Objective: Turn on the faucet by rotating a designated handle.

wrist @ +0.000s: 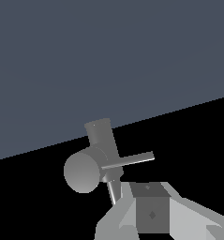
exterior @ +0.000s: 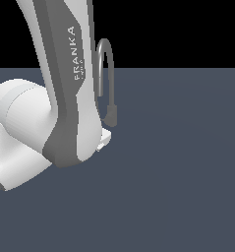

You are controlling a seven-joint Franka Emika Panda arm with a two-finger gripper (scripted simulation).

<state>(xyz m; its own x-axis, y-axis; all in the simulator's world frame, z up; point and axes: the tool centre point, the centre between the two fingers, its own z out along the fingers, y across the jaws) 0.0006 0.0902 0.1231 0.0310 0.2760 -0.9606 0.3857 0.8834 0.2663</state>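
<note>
The faucet (exterior: 105, 69) is a slim grey tap with an arched spout, standing just to the exterior view's right of my arm. Its thicker base (exterior: 112, 116) sits low beside the arm. In the wrist view the base (wrist: 83, 171) is a short cylinder seen end-on. The handle (wrist: 132, 160), a thin grey lever, sticks out sideways from it. My gripper (wrist: 149, 191) is close to the handle's free end, apart from it, fingers together with nothing between them. In the exterior view the arm hides the fingers; only a white corner of the hand (exterior: 104, 137) shows.
The arm's big white-and-grey links (exterior: 65, 98) fill the exterior view's left half and hide part of the faucet. The dark grey floor (exterior: 178, 172) stretches flat around the faucet, with a black background beyond it.
</note>
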